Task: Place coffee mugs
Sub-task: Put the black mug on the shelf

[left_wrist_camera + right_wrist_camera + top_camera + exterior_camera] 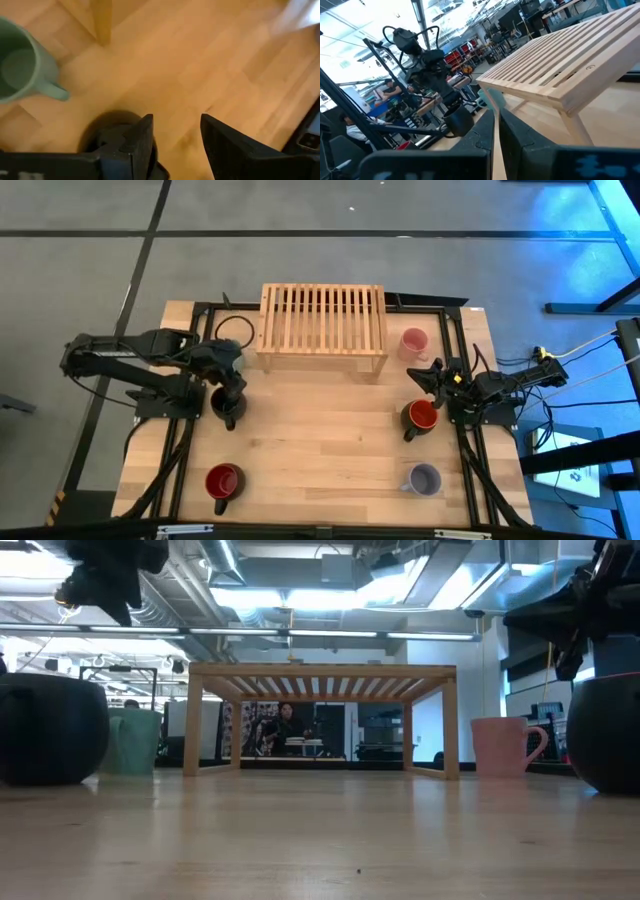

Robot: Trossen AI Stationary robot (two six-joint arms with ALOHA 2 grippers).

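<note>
The black mug (225, 404) stands on the table's left half. My left gripper (230, 388) hovers open above it, and the low view shows the left gripper (100, 585) well clear of the black mug (50, 730). In the left wrist view the black mug (112, 131) sits beside one finger, with the green mug (20, 60) farther off. My right gripper (420, 372) is shut and hangs between the pink mug (414, 342) and the orange-red mug (421, 415), touching neither. The dark red mug (224, 480) and the lavender-grey mug (425, 479) stand near the table's near edge.
The slatted wooden rack (322, 325) stands on its legs at the middle of the table's far edge. Bare tabletop (320, 430) lies between the two arms. People and equipment show in the room beyond the table.
</note>
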